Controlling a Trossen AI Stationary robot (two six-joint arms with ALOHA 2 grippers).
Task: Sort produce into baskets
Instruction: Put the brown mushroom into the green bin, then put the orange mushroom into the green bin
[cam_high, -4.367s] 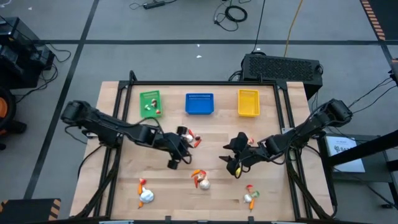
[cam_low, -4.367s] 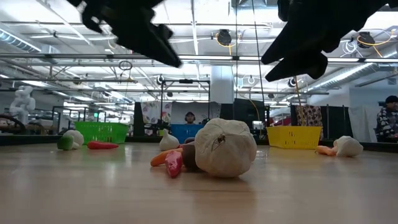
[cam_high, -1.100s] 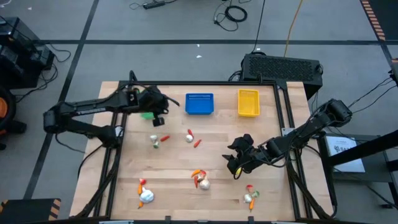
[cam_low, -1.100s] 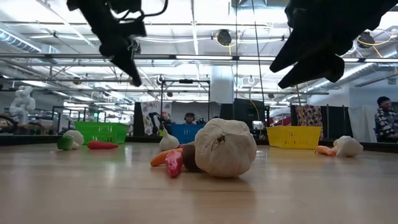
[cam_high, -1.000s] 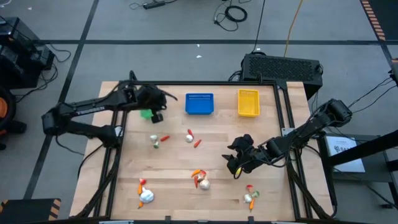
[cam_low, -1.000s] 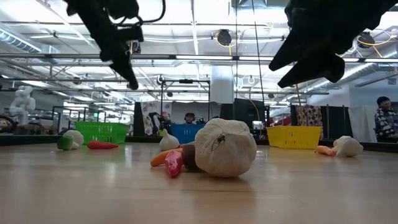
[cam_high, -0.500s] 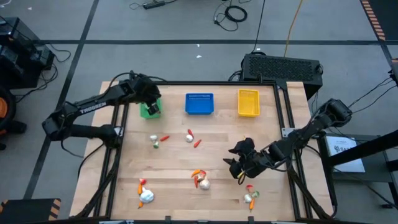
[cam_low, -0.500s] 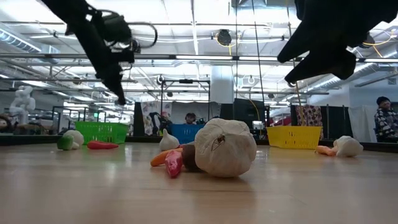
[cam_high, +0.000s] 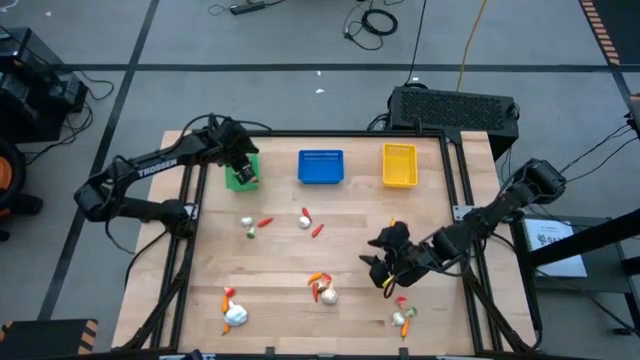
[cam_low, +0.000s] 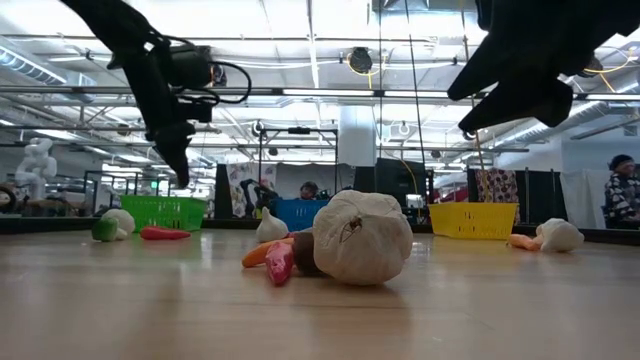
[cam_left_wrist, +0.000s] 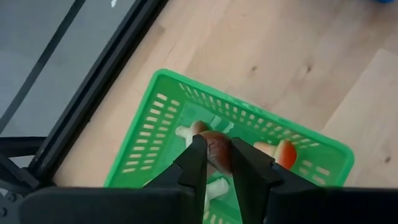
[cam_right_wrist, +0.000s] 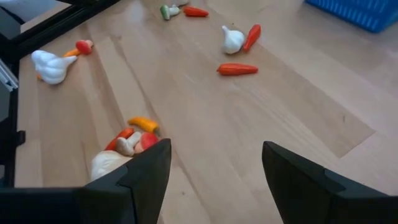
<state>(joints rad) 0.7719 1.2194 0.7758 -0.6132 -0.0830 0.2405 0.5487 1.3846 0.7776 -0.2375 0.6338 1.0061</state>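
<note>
The left gripper (cam_left_wrist: 214, 163) hangs directly over the green basket (cam_left_wrist: 155, 118), its two fingers (cam_left_wrist: 194, 163) set narrow and pinching a small brown mushroom (cam_left_wrist: 217, 151) between them. Inside that basket lie a red-capped mushroom (cam_left_wrist: 278, 151) and a pale-stemmed one (cam_left_wrist: 188, 130). From above, the green basket (cam_high: 243, 177) sits at the back left of the wooden table (cam_high: 350, 255), with the blue basket (cam_high: 321, 167) and the yellow basket (cam_high: 399, 165) in a row to its right. The right gripper (cam_right_wrist: 214, 174) is poised over the right half of the table, near the front, its jaws spread wide and holding nothing. Loose produce lies across the boards: a white garlic bulb (cam_right_wrist: 232, 40) just beside a red pepper (cam_right_wrist: 251, 36), another red pepper (cam_right_wrist: 237, 69) near them, and a small heap (cam_high: 322, 288) of garlic, orange and red pieces near the front centre. A garlic bulb with a red bit (cam_high: 234, 311) lies at the front left, and a green and red cluster (cam_high: 404, 314) at the front right, just beside the right gripper (cam_high: 390, 280).
</note>
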